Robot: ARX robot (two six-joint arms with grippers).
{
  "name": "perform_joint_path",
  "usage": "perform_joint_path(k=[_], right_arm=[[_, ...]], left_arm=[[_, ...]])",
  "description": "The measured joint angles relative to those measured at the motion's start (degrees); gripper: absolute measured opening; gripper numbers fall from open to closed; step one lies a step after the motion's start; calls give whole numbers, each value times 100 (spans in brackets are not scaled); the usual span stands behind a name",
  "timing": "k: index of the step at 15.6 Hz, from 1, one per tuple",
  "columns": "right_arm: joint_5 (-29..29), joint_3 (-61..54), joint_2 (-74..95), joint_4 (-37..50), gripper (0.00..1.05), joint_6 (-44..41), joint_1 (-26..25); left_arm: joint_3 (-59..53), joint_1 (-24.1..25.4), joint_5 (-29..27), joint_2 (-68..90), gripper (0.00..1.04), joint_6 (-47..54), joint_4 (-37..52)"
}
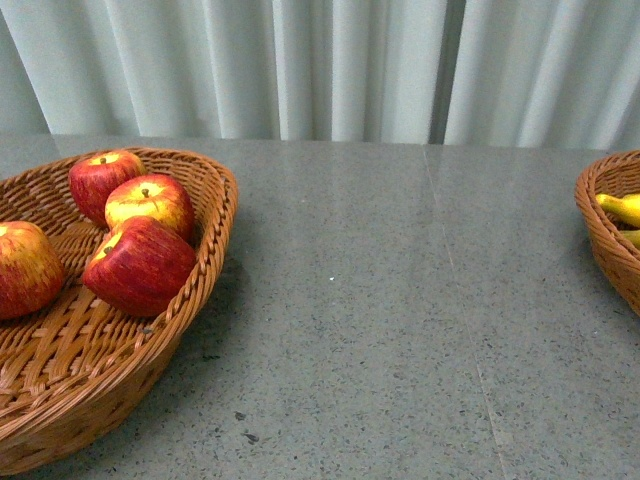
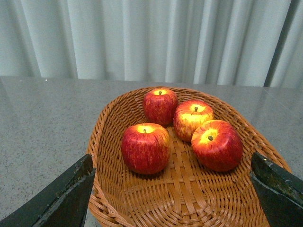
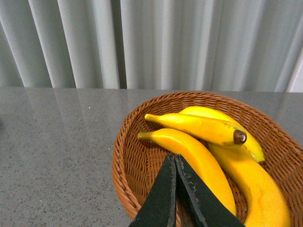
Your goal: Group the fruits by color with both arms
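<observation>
Several red apples streaked with yellow (image 1: 138, 265) lie in a wicker basket (image 1: 215, 215) at the left of the front view. The left wrist view shows the same apples (image 2: 145, 147) in that basket (image 2: 102, 127). My left gripper (image 2: 171, 161) hangs over the basket's near end, open and empty, one finger (image 2: 71, 194) at each side. Several yellow bananas (image 3: 199, 126) lie in a second wicker basket (image 3: 124, 142), which is at the right edge of the front view (image 1: 605, 250). My right gripper (image 3: 174, 157) is shut and empty above that basket's near rim, beside a banana. Neither arm shows in the front view.
Both baskets stand on a grey speckled table (image 1: 380, 300) that stretches between them. A pale pleated curtain (image 1: 330, 60) hangs behind the table's far edge.
</observation>
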Motion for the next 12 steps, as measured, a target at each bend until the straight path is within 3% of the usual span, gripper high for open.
perform_joint_path(k=[3, 5, 12], right_arm=[[0, 0, -529, -531, 2, 0, 0], [-7, 7, -1311, -1576, 2, 0, 0], [0, 4, -1491, -1541, 2, 0, 0]], left_arm=[[0, 0, -2, 0, 98, 0, 0], [0, 0, -2, 0, 98, 0, 0], [0, 0, 0, 0, 98, 0, 0]])
